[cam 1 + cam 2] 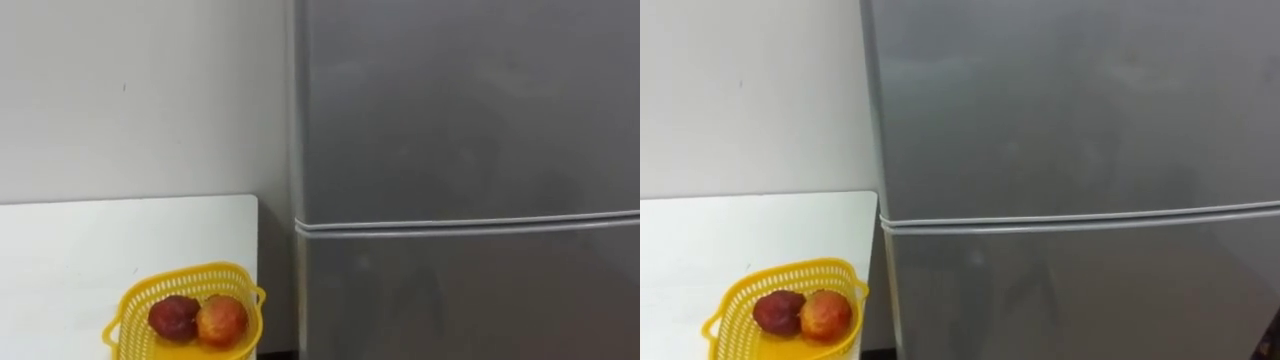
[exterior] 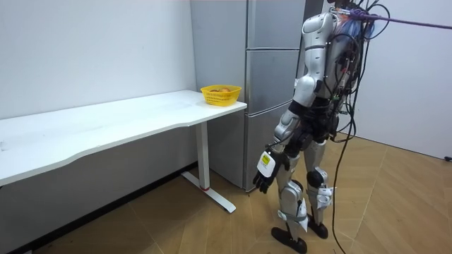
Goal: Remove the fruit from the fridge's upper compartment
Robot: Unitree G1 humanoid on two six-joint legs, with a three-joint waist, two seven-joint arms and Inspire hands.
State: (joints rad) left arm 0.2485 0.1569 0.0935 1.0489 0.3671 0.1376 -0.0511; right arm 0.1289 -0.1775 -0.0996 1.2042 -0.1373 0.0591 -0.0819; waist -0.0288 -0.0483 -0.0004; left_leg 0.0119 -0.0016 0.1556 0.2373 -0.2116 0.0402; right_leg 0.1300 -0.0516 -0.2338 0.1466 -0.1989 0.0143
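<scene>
Stands on the wood floor [image 2: 395, 204] close in front of the grey fridge [image 2: 268, 92], with open floor behind. Hangs the left hand [image 2: 264, 173] low by the leg, fingers loose, holding nothing. Looks down on a yellow basket [image 1: 185, 274] at the end of the white tabletop [image 1: 90, 240], right by the edge next to the fridge. Inside, a dark red fruit [image 1: 173, 317] touching an orange-red fruit [image 1: 223, 320]. Just a thin dark gap between tabletop edge and fridge side. Faces the upper fridge door [image 1: 470, 100], shut tight, with a thin seam above the lower door [image 1: 470, 300]. Farthest back, behind the tabletop, a plain white wall [image 1: 140, 90].
</scene>
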